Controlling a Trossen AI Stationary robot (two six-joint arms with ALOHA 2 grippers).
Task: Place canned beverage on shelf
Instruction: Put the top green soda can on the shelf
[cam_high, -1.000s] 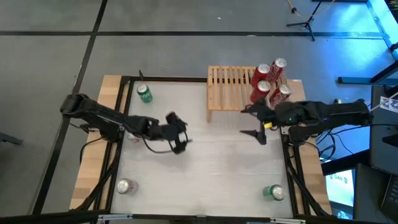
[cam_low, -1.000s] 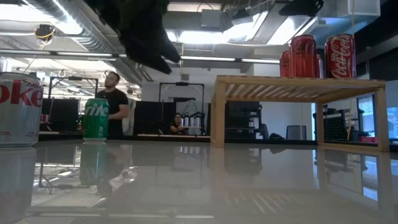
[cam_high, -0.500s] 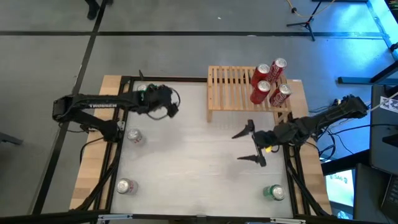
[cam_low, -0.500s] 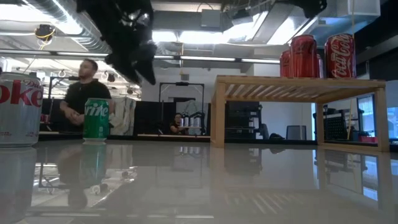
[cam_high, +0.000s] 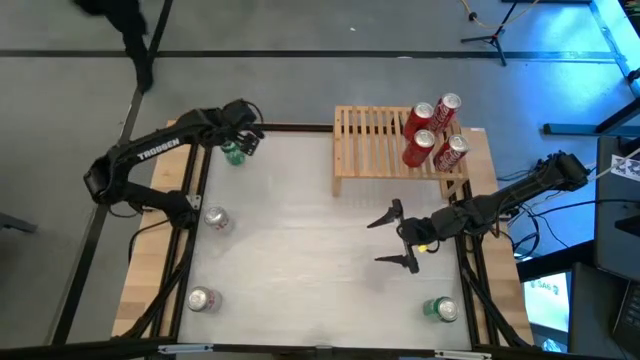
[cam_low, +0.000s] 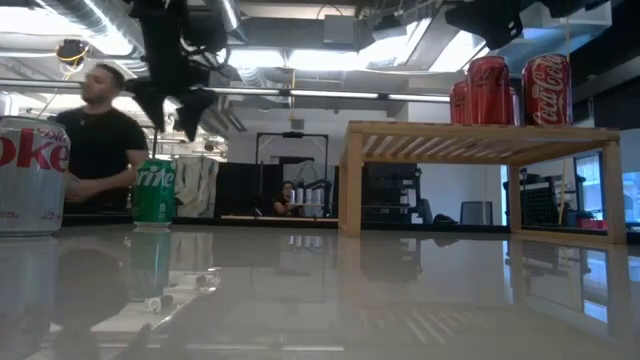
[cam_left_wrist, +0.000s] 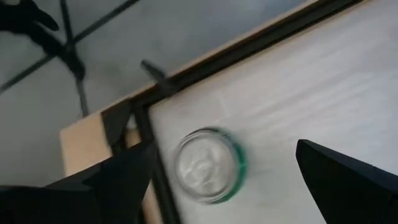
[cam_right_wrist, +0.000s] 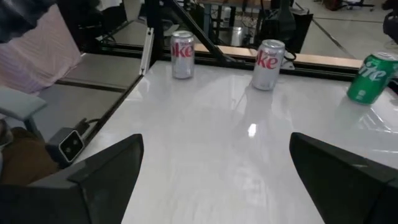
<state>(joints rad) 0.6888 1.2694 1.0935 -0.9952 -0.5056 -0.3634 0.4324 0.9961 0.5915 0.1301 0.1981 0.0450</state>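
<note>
The left gripper (cam_high: 243, 137) hung above the green can (cam_high: 233, 152) at the table's (cam_high: 300, 250) far left corner, fingers (cam_left_wrist: 118, 180) spread wide to either side of the can's top (cam_left_wrist: 208, 165) in the wrist view. It held nothing. In the low view it stood above the can (cam_low: 154, 190), apparently clear of it, though the blur there made contact hard to rule out.

The right gripper (cam_high: 392, 238) was over the table's right side, in front of the shelf (cam_high: 370, 140) and apart from it, jaws wide and empty. Its wrist view looked across the table at two silver cans (cam_right_wrist: 182, 55) and the green can (cam_right_wrist: 371, 77).

The shelf stood at the far edge, right of centre. Four red cans (cam_high: 432, 130) were grouped on its right end (two of them (cam_low: 545, 90) showed clearly in the low view); the left part of the slats was bare.

Other cans on the table: a silver one (cam_high: 215, 218) at the left edge, another silver one (cam_high: 202, 299) at the near left corner, and a second green one (cam_high: 441, 309) at the near right.

A person (cam_low: 95, 140) in a dark shirt stood beyond the table.
</note>
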